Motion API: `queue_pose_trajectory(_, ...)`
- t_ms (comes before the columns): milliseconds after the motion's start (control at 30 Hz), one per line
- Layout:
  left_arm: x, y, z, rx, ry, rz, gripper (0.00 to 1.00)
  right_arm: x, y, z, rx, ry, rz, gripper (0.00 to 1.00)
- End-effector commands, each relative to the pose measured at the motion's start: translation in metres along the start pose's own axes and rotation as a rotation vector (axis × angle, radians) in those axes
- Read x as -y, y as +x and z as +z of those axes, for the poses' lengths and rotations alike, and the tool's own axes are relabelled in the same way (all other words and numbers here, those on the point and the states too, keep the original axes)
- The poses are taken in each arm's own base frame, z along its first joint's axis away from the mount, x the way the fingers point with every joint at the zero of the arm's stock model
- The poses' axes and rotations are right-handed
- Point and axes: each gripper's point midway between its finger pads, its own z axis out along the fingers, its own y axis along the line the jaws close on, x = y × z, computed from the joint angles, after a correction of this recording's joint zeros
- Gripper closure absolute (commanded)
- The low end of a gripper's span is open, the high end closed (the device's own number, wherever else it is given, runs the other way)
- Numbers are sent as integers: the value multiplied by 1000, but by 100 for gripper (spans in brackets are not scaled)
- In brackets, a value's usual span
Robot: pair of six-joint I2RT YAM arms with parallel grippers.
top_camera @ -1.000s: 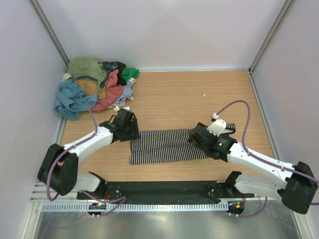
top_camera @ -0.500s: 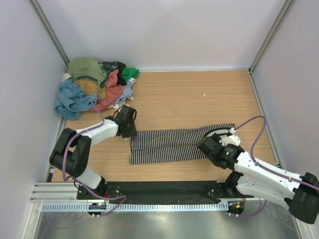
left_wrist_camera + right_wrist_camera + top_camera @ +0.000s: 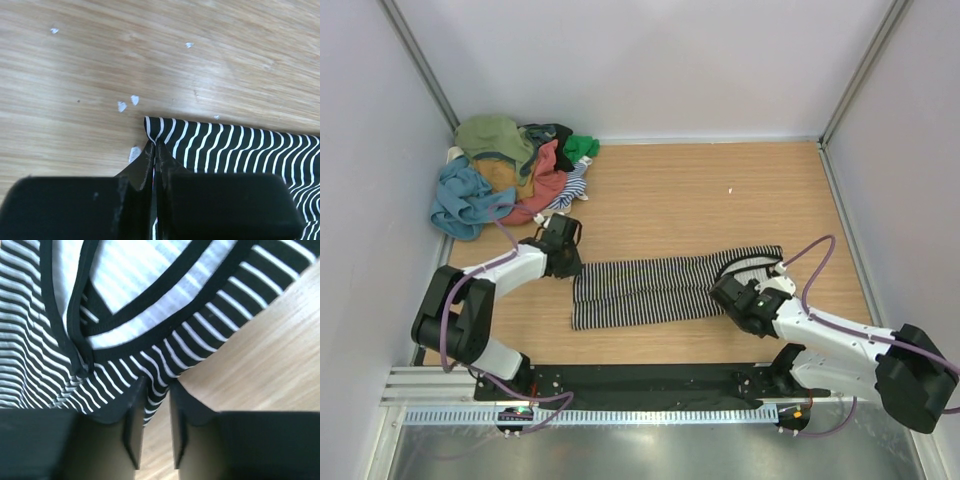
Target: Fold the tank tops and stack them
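A black-and-white striped tank top (image 3: 650, 290) lies folded in a long band across the near table. My left gripper (image 3: 570, 268) is at its far left corner. In the left wrist view the gripper (image 3: 155, 147) is shut on that corner of the striped cloth (image 3: 240, 145). My right gripper (image 3: 725, 295) is at the band's right end, beside the straps. In the right wrist view its fingers (image 3: 156, 390) stand close together with the striped hem (image 3: 150, 290) between the tips. More tank tops (image 3: 510, 175) are heaped at the far left corner.
The heap holds olive (image 3: 495, 135), teal-blue (image 3: 460, 200), coral (image 3: 545, 185) and green (image 3: 582, 147) cloth against the left wall. Small white flecks (image 3: 127, 102) lie on the wood near the left gripper. A black rail (image 3: 640, 385) runs along the near edge.
The left gripper has closed on the striped top, on its far left corner, and the right is closing on its right end. The band has slid a little left.
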Motion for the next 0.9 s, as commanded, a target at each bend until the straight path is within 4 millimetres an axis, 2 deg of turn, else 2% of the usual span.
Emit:
queue_pose_trajectory(0, -9, -6, -7, 47, -17, -14, 100, -12, -18, 10, 52, -25, 57, 71)
queue_pose_trajectory(33, -8, -5, -9, 48, -11, -24, 100, -17, -21, 13, 50, -39, 58, 83)
queue_pose_trajectory(133, -9, 0, -12, 54, 12, -49, 100, -23, -34, 27, 26, -45, 68, 99)
queue_pose_trajectory(267, -7, 10, -15, 33, 44, -69, 100, -37, -53, 40, 18, -49, 26, 99)
queue_pose_trajectory(300, -6, 14, -16, 27, 57, -73, 100, -55, -66, 38, 31, -84, 32, 99)
queue_pose_trajectory(367, -2, 17, -17, 25, 80, -79, 100, -62, -82, 45, 25, -69, -3, 99)
queue_pose_trajectory(400, 1, 25, -17, 10, 93, -85, 100, -77, -90, 49, 19, -77, -11, 99)
queue_pose_trajectory(433, 6, 24, -20, 23, 117, -87, 100, -82, -98, 54, 1, -83, -6, 99)
queue_pose_trajectory(467, 11, 26, -21, 26, 143, -87, 100, -97, -106, 54, -11, -131, -58, 99)
queue_pose_trajectory(500, 17, 39, -22, 5, 175, -77, 100, -112, -109, 63, -18, -181, -78, 99)
queue_pose_trajectory(533, 26, 37, -27, 32, 209, -82, 100, -119, -112, 67, -40, -206, -75, 99)
queue_pose_trajectory(567, 26, 44, -27, 29, 212, -76, 100, -132, -121, 69, -36, -230, -78, 99)
queue_pose_trajectory(633, 34, 51, -34, 47, 228, -68, 100, -141, -120, 87, -75, -233, -95, 99)
queue_pose_trajectory(667, 35, 61, -35, 40, 234, -54, 100, -159, -133, 87, -70, -264, -91, 99)
queue_pose_trajectory(700, 38, 63, -36, 49, 242, -69, 100, -158, -127, 102, -96, -234, -108, 99)
queue_pose_trajectory(733, 40, 67, -38, 51, 252, -68, 100, -165, -130, 106, -98, -238, -115, 99)
queue_pose_trajectory(767, 43, 79, -39, 35, 264, -47, 100, -183, -141, 106, -85, -268, -114, 99)
queue_pose_trajectory(833, 51, 88, -41, 24, 282, -36, 100, -190, -137, 125, -109, -255, -130, 99)
queue_pose_trajectory(867, 53, 94, -39, 11, 278, -22, 100, -207, -145, 127, -100, -286, -128, 99)
